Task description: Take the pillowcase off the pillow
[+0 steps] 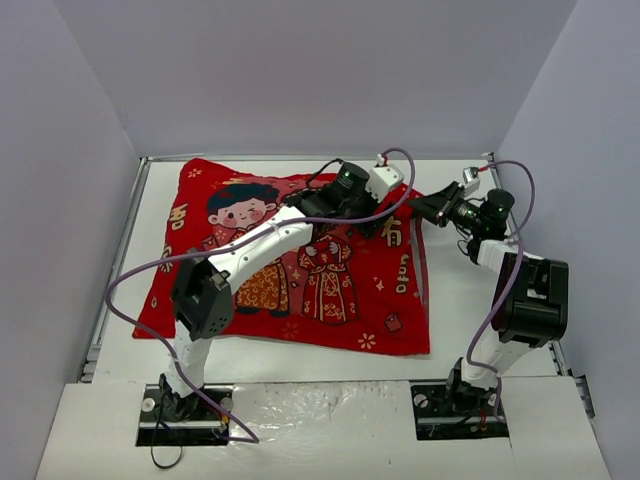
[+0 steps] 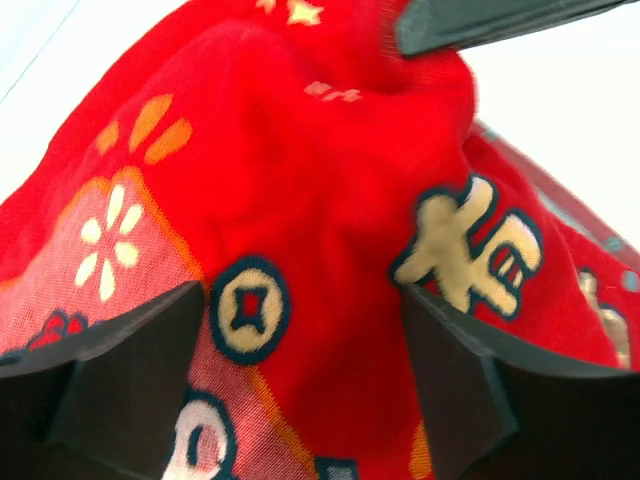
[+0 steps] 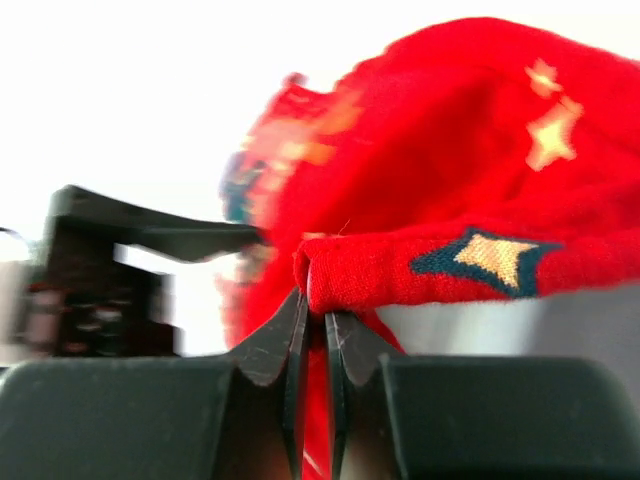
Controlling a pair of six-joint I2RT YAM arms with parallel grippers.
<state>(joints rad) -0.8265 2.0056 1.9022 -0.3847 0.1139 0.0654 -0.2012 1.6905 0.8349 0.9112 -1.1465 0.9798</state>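
The red pillowcase (image 1: 300, 260), printed with two cartoon children, lies flat across the white table (image 1: 460, 300). It covers the pillow, which is hidden in the top view. My right gripper (image 1: 424, 208) sits at the case's far right edge, shut on a fold of its hem (image 3: 318, 280). A pale surface (image 3: 470, 320) shows under that hem; I cannot tell whether it is the pillow. My left gripper (image 1: 372, 218) reaches over the case just left of the right one. It stands open, its fingers (image 2: 460, 400) straddling a raised bulge of red fabric (image 2: 320, 200) without closing on it.
Grey walls (image 1: 70, 150) enclose the table on three sides, with a raised rail (image 1: 115, 260) along the left. Purple cables (image 1: 130, 280) loop from both arms, the left one's above the pillowcase. The right arm's base (image 1: 530, 300) stands on bare table beside the case's right edge.
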